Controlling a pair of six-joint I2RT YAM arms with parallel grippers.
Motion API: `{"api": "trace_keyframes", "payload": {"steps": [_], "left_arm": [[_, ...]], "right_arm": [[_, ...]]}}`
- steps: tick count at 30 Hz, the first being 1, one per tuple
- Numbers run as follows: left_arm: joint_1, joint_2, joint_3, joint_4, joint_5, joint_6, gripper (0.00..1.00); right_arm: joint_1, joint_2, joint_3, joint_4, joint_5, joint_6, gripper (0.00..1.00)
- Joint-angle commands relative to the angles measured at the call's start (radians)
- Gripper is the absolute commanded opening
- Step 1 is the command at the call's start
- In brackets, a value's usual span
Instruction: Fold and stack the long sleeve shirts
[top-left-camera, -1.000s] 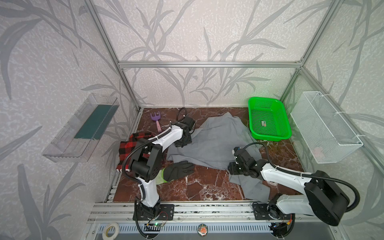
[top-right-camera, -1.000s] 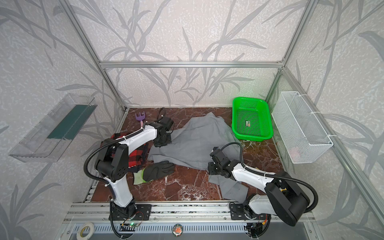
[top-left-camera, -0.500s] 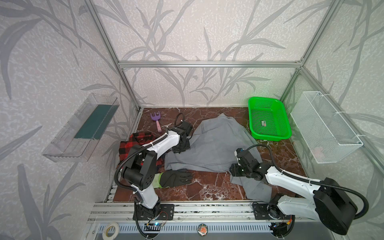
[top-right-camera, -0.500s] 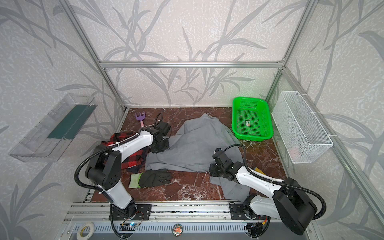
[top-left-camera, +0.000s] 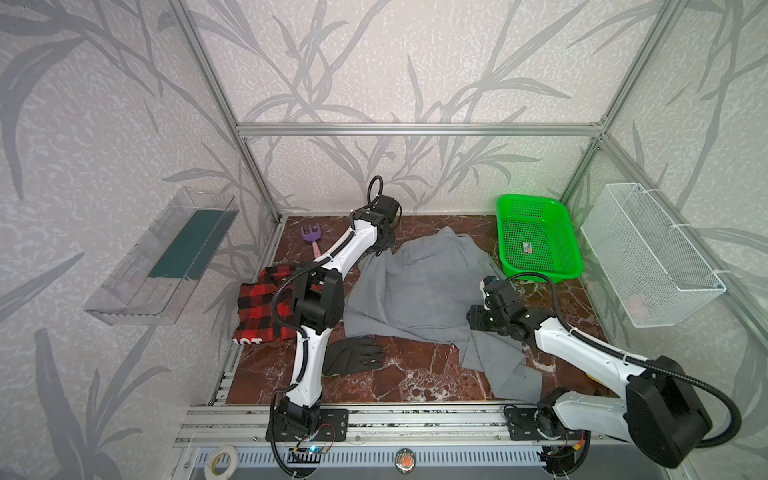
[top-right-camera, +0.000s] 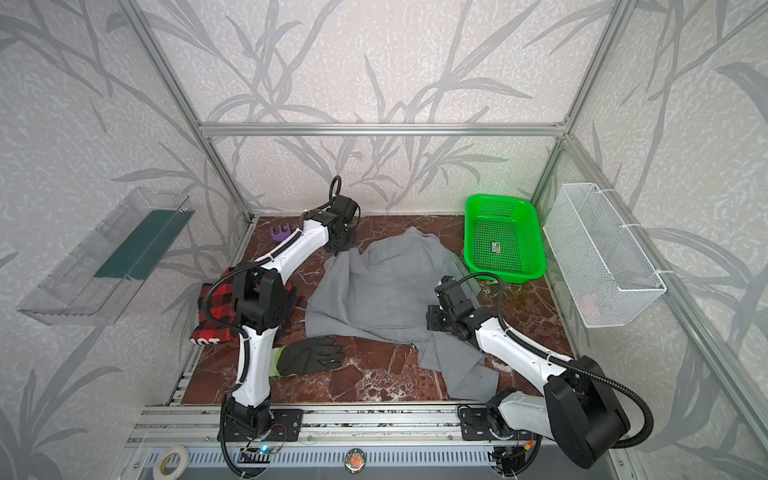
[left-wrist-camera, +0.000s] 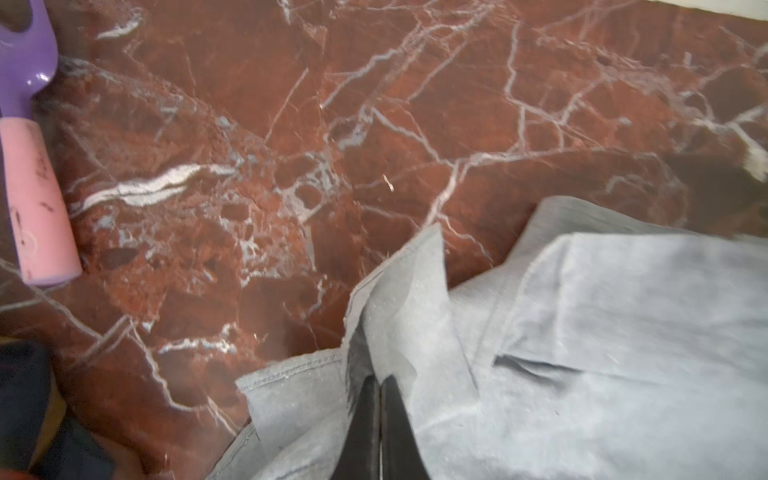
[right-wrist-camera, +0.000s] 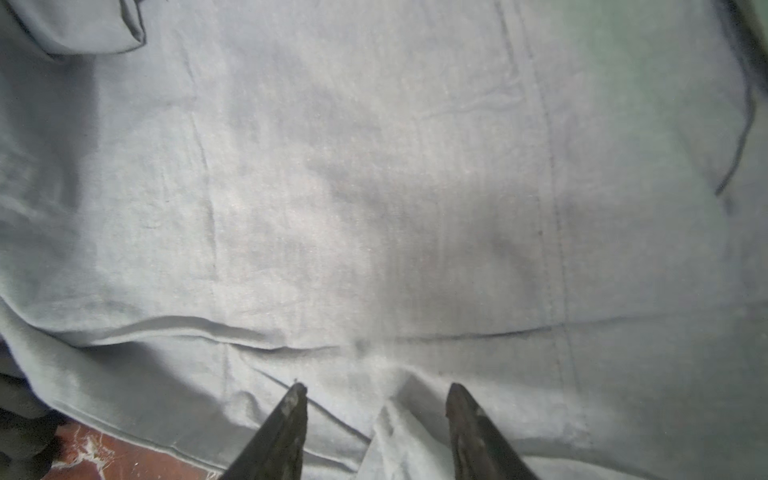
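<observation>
Flattening grey shirt (top-left-camera: 415, 291): left gripper (left-wrist-camera: 379, 377) pinched shut on its edge, right gripper (right-wrist-camera: 376, 390) half open over cloth, empty. Plaid shirt (top-left-camera: 259, 307) aside; folding, stacking not yet done.

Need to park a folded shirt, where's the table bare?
Biggest bare marble: front strip between the black glove and the trailing sleeve of the grey shirt. Smaller: the back edge between the left hand and green basket, and in front of that basket. Crowded on the left: plaid shirt, glove, left arm.
</observation>
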Motion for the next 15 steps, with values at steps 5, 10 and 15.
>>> {"api": "trace_keyframes", "payload": {"steps": [5,10,15], "left_arm": [[0.056,0.12,0.232,-0.107,-0.071,0.053,0.0],[0.063,0.22,0.414,-0.159,-0.064,0.058,0.0],[0.088,0.218,0.412,-0.13,-0.016,0.039,0.0]], "right_arm": [[-0.063,0.123,0.075,0.017,-0.026,-0.031,0.55],[-0.099,0.219,0.134,0.055,0.028,0.025,0.55],[-0.126,0.342,0.215,0.065,0.049,0.073,0.54]]}}
